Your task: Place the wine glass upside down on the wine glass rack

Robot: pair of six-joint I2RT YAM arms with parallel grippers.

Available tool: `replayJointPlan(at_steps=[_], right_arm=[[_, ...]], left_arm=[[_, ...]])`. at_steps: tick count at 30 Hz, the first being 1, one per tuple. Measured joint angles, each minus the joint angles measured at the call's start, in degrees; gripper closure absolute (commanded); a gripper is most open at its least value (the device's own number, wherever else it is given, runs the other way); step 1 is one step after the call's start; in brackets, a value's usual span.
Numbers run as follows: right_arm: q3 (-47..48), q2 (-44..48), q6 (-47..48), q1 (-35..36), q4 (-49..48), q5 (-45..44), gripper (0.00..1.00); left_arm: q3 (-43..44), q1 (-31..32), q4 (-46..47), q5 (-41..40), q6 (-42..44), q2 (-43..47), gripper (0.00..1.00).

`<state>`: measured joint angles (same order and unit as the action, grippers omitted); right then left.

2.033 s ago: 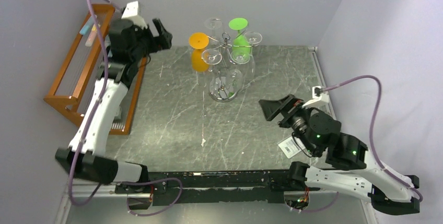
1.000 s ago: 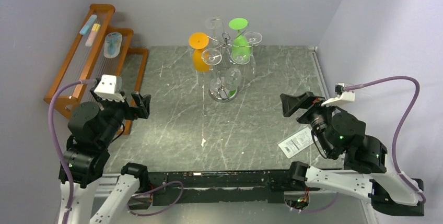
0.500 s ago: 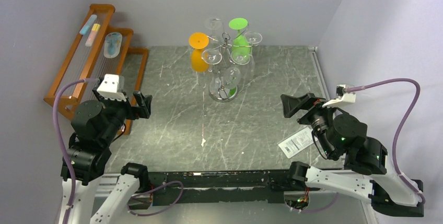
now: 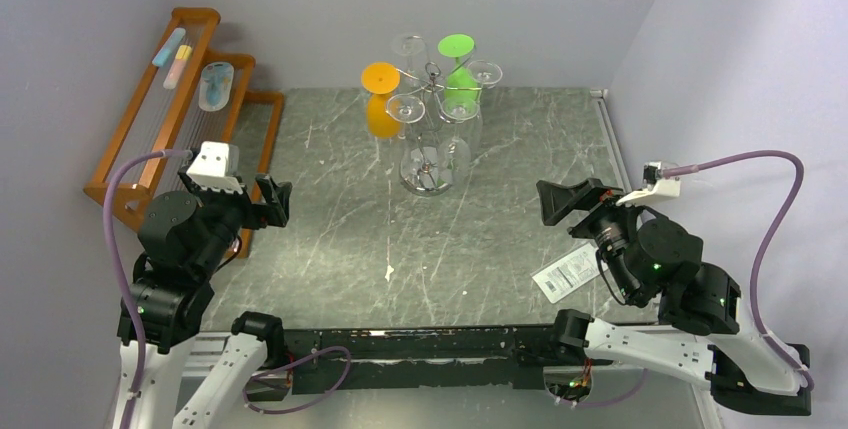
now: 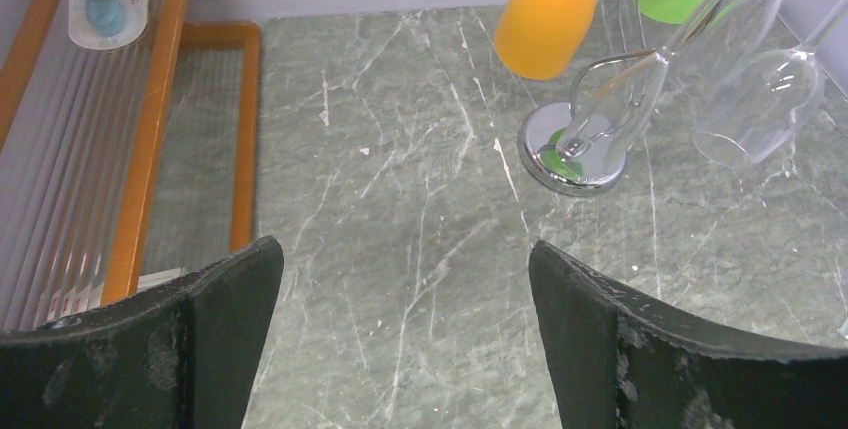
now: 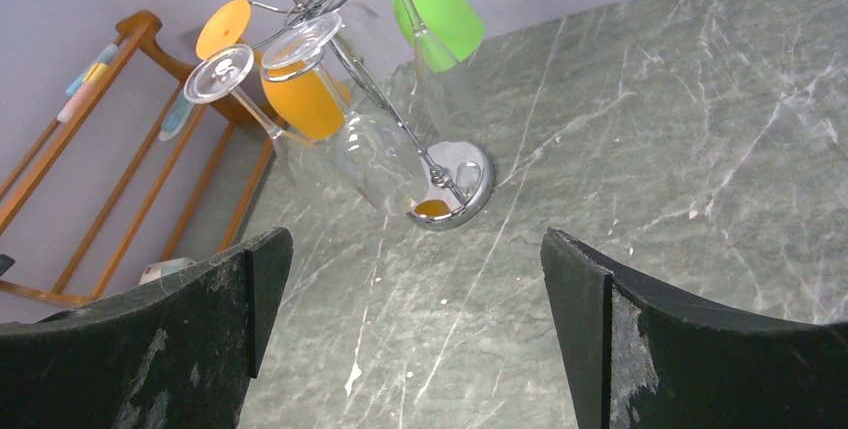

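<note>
I am holding my left gripper (image 4: 272,199) above the near left part of the grey stone table (image 4: 340,239), just beside the brown wooden rack (image 4: 150,139). Its fingers are spread wide and gripping nothing, and the left wrist view is showing only tabletop in the gap. My right gripper (image 4: 548,199) is hovering over the right side of the table, its fingers likewise spread apart and empty, pointing toward the wine glass rack (image 4: 432,74). That rack is standing at the far middle of the table, well apart from both grippers, with its round shiny base (image 5: 572,149) resting flat on the stone. Glasses are hanging from its curled wire arms, bowls down and feet up: an orange glass (image 4: 380,99) on the left, a green glass (image 4: 458,74) toward the back, and clear glasses (image 4: 405,107) around the pole. A white label (image 4: 565,274) is lying on the table beside my right arm.
</note>
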<state>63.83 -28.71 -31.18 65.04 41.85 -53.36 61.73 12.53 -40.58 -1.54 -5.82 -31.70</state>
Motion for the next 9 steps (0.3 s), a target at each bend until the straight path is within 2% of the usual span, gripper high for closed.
replayJointPlan(at_steps=[9], right_arm=[[-0.7, 0.0, 0.4, 0.0, -0.5, 0.1, 0.0]], left_arm=[[0.0, 0.0, 0.0, 0.0, 0.0, 0.0, 0.04]])
